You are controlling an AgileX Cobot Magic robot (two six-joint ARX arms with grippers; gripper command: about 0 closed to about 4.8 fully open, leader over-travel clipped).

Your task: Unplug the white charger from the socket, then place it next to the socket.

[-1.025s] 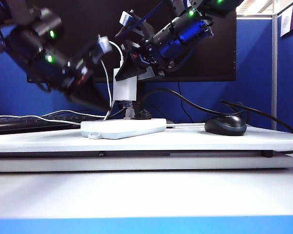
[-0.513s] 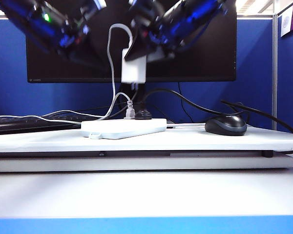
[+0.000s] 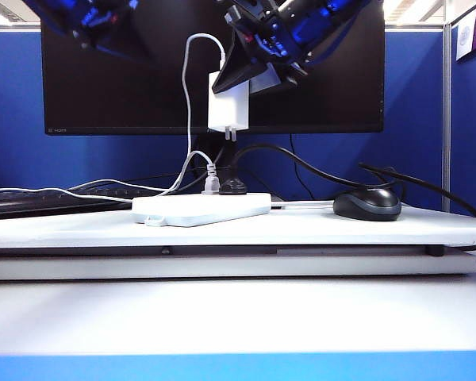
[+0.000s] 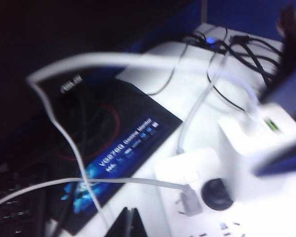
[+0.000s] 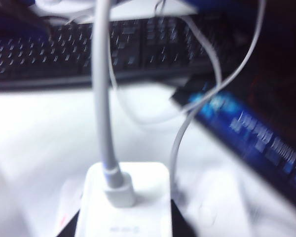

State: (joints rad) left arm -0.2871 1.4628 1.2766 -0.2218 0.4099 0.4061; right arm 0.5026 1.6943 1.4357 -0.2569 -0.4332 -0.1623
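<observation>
Overhead, right fingers clamp the white charger above the socket.

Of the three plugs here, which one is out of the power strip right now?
The white charger, held in the air by the right gripper. The black round plug and small grey plug sit in the socket.

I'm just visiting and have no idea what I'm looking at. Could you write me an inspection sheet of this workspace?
Surface: white board, bare at front.
Job's things: white charger unplugged, hanging above the socket.
Clutter: black mouse, keyboard.
Grippers: right gripper shut on the charger; left gripper raised at upper left, jaws closed together, empty.
Cables: charger's white cable loops down; grey plug and black plug remain plugged in.
Surroundings: dark monitor, blue partition.
</observation>
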